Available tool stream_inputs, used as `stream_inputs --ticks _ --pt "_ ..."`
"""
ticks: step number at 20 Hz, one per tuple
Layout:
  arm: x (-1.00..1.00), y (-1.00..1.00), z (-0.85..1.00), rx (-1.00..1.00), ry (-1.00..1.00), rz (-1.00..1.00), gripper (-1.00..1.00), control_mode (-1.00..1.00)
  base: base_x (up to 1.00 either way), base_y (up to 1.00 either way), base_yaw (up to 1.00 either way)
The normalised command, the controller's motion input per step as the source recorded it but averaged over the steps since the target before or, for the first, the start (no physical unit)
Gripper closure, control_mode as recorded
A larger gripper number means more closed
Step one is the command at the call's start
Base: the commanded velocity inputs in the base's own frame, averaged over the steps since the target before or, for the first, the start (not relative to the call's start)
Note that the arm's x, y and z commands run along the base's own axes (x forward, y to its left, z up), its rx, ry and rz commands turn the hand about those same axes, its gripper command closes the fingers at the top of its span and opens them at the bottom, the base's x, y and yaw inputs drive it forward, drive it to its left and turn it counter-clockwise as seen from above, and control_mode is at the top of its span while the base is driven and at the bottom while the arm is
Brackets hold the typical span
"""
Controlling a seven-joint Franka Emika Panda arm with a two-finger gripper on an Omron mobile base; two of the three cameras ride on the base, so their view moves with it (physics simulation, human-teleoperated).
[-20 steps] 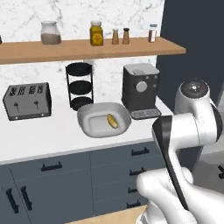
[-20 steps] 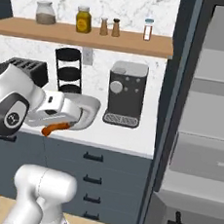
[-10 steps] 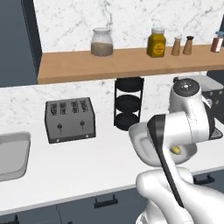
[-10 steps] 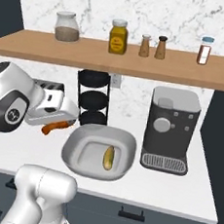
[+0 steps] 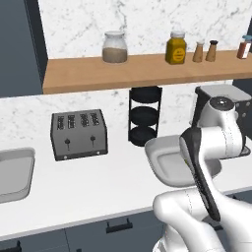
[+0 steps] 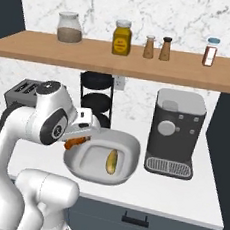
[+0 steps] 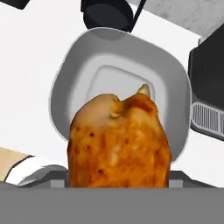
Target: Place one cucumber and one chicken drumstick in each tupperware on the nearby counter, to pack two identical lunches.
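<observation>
My gripper [image 6: 77,142] is shut on the chicken drumstick [image 6: 75,143], a glossy orange-brown piece held just over the left rim of the light-grey tupperware [image 6: 128,147]. A yellow-green cucumber [image 6: 112,161] lies in the middle of that tupperware. In the hand view the drumstick [image 7: 118,144] looms large in front and hides the fingertips. Behind it lies the tupperware [image 7: 65,74], with the cucumber's tip [image 7: 143,89] poking out. In the left base view my arm covers much of the tupperware [image 5: 165,157], which rests on the white counter [image 5: 98,182].
A black coffee machine [image 6: 175,131] stands right of the tupperware, and a black three-tier rack [image 6: 96,97] is behind it. The toaster [image 5: 78,134] sits to the left, with a second grey tupperware beyond. A wooden shelf [image 5: 123,71] with jars hangs above.
The base has driven closer to the counter, so both base views have shifted and the tupperware looks larger. The drumstick stays in my gripper, now at the tupperware's left rim.
</observation>
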Motion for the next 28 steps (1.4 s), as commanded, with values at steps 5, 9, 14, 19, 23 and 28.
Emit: stream_inputs --ticks 5,9,14,19,23,28 --pt "0.79 -0.01 -0.46 0.04 0.01 0.24 1.0 -1.0 0.0 0.0 0.0" --pt "0.87 0.0 -0.38 0.02 0.11 0.16 1.0 -1.0 0.0 0.0 0.0" --pt "0.5 -0.01 -0.46 0.0 0.13 0.08 1.0 -1.0 0.0 0.0 0.0" --pt "0.33 -0.03 -0.46 0.0 0.09 0.03 1.0 -1.0 0.0 0.0 0.0" --pt "0.36 -0.03 -0.5 0.0 0.03 0.03 1.0 -1.0 0.0 0.0 0.0" --pt "0.31 -0.1 -0.5 0.0 0.01 0.04 -1.0 -1.0 0.0 0.0 0.0"
